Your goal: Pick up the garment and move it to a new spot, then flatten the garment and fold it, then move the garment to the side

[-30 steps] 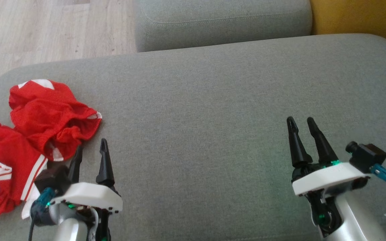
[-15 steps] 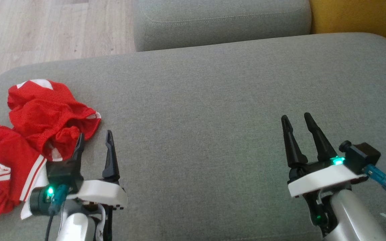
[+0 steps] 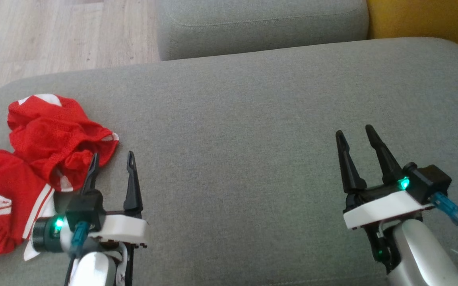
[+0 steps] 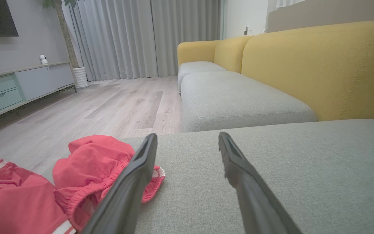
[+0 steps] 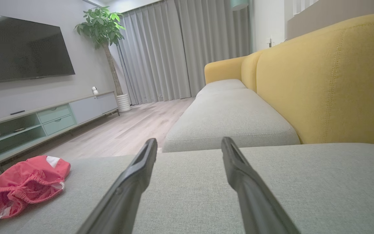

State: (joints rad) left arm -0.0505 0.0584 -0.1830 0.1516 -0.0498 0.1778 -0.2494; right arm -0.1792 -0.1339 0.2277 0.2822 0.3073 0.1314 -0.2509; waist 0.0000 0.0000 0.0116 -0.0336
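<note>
Crumpled red mesh garment with white stripes [image 3: 54, 133] lies bunched at the left end of the grey fabric sofa cushion [image 3: 233, 111]. The left gripper [image 3: 113, 155] stands just beside the garment's right edge, jaws wide and empty. The right gripper [image 3: 353, 130] is well apart, toward the cushion's right side, jaws likewise wide, holding nothing. Pale wooden floor [image 3: 54, 31] lies beyond.

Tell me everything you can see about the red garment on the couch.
The red garment is a crumpled heap of mesh-like fabric with white stripe trim, an elastic-gathered hem and a printed logo. It lies bunched at the left end of the grey seat cushion, running off the head view's left edge. The left gripper, jaws open, sits right beside it; contact can't be judged.
</note>
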